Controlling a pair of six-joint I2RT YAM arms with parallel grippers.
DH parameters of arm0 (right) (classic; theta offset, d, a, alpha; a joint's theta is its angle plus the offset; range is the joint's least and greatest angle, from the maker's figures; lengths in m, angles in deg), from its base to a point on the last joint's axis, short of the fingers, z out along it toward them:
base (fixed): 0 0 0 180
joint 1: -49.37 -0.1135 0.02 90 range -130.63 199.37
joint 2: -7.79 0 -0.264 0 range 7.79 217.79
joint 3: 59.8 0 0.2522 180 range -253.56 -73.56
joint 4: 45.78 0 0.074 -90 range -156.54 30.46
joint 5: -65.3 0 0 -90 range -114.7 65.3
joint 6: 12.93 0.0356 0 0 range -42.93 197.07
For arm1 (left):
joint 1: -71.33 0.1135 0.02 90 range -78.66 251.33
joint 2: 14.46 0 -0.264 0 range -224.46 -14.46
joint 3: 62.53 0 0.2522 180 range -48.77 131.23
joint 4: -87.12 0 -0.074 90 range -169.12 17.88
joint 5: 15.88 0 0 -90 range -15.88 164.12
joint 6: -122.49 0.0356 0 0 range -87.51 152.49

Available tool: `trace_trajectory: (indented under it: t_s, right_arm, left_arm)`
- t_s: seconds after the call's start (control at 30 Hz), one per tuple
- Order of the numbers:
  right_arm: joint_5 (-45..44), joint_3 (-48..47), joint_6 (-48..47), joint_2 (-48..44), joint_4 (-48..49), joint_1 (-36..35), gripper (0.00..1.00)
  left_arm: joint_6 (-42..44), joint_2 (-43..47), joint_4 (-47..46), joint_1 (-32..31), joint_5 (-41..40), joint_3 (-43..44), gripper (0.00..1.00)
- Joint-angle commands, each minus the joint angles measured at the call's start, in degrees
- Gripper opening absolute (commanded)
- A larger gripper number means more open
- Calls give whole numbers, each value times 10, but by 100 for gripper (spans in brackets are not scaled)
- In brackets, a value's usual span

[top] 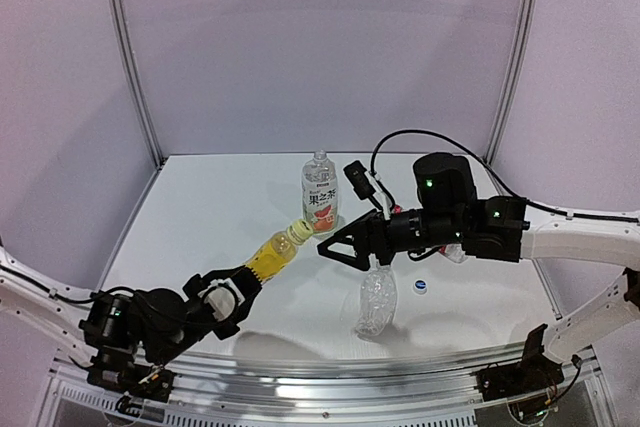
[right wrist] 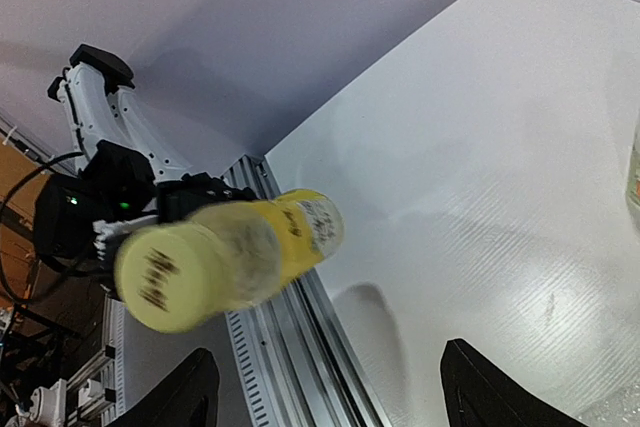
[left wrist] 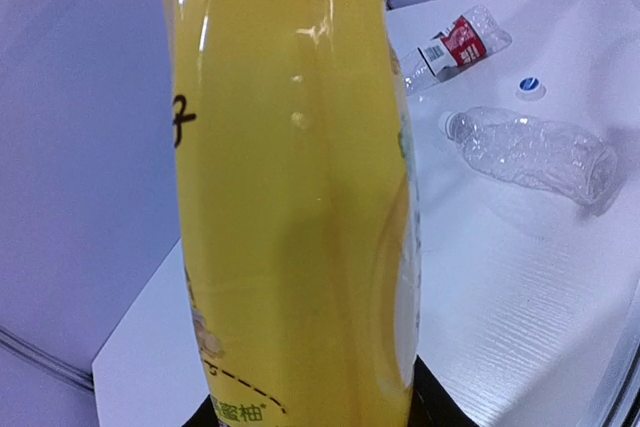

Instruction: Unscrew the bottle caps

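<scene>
From above, my left gripper (top: 240,283) was pinching the yellow bottle (top: 268,259) around its lower body and held it tilted off the surface (top: 200,217), neck pointing up toward my right gripper (top: 330,245). The right gripper was spread wide with nothing in it, just beside the yellow cap (top: 300,230) but apart from it. Beyond the right gripper stood a fruit-label bottle (top: 320,194). Below that gripper a plain clear bottle (top: 377,302) lay on its side, with a loose blue-and-white cap (top: 421,288) near it.

From my left wrist, the yellow bottle (left wrist: 290,197) filled the view right in front of the gripper. Off to its right a red-label bottle (left wrist: 455,44), the blue-and-white cap (left wrist: 530,86) and the plain clear bottle (left wrist: 535,152) lay on the surface (left wrist: 520,277).

From my right wrist, the yellow cap (right wrist: 160,282) faced the camera, blurred, above one of my spread fingers (right wrist: 190,392) and outside the gap of the right gripper (right wrist: 330,357).
</scene>
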Motion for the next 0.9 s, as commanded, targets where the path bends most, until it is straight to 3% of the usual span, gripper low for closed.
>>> trace_trajectory:
  t_s: [0.0,0.27,0.4,0.63,0.87]
  right_arm:
    - [-39,26,-16,-14,-35,3,78]
    - [19,7,-49,-53,-78,-3,79]
    - [-9,-34,-69,-64,-139,-24,83]
    - [-29,-100,-48,10,-156,-32,88]
    - [-44,-110,-48,38,-144,-32,83]
  left_arm:
    - [-22,42,-18,7,25,-16,0]
    - [-20,11,-13,12,19,-5,0]
    - [-17,-30,-4,13,13,11,0]
    - [-9,-80,0,11,-1,26,0]
    - [-4,-82,-5,6,-8,24,0]
